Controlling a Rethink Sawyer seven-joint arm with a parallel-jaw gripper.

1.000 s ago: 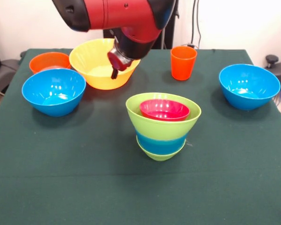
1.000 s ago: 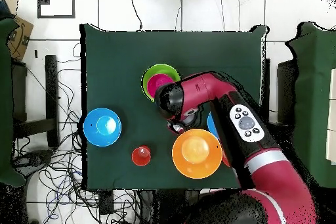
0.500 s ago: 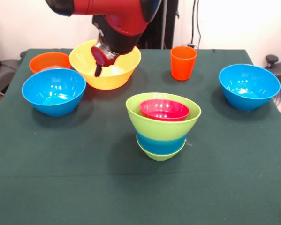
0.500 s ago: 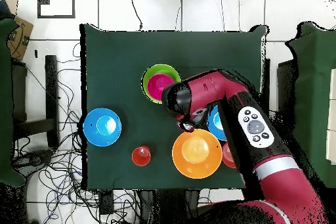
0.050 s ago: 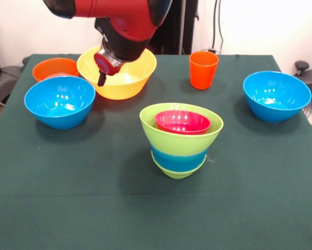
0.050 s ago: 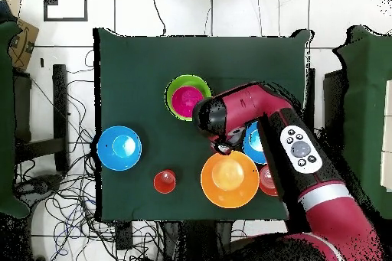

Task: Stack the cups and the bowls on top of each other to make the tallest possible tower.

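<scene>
I see bare cloth on the table (image 5: 83, 208) in front of the tower (image 5: 181, 139), an easy way in. Behind it, the yellow bowl (image 5: 132, 78), orange cup (image 5: 203, 70) and arm (image 5: 119, 23) crowd the approach.

Bright even light; glare on bowls (image 5: 59, 101); soft shadows.

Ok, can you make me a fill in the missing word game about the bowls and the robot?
1. The small bowl sitting inside the top of the tower is ____.
2. The cup standing on the table is ____.
3. The gripper hangs in front of the big ____ bowl.
4. The number of blue bowls standing alone on the table is ____.

Missing words: red-pink; orange; yellow; two
</scene>
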